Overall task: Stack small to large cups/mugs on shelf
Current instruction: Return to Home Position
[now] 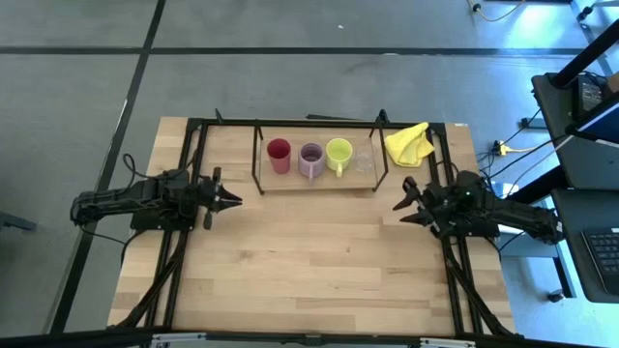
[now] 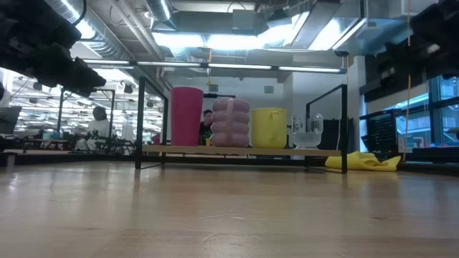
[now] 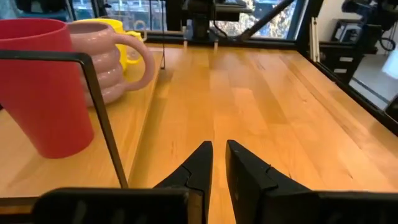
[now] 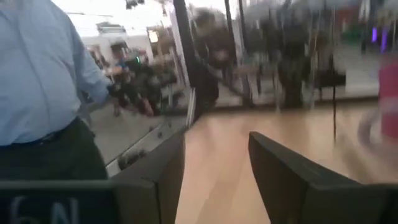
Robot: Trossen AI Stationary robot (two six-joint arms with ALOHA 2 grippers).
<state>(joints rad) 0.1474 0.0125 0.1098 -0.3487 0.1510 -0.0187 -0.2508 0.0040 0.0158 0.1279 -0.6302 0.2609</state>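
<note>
The shelf [image 1: 319, 184], a low black-rod rack with a wood board, stands at the table's far middle. On its board, from left to right, stand a dark red cup [image 1: 279, 155], a pale lilac mug [image 1: 311, 159], a yellow-green mug [image 1: 338, 153] and a tiny clear glass [image 1: 364, 160]. All are upright on their bases and also show in the low view [image 2: 231, 123]. My left gripper [image 1: 236, 199] is left of the shelf, its fingers [image 3: 202, 163] nearly together, empty. My right gripper [image 1: 398, 198] is right of the shelf, open and empty [image 4: 216, 146].
A yellow cloth [image 1: 408, 143] lies at the far right, beside the shelf. The black outer table frame [image 1: 193, 135] runs along the table's edges. Bare wood [image 1: 319, 261] spreads between the arms and toward the near edge. A person in a light blue shirt [image 4: 37, 81] stands off the table's near side.
</note>
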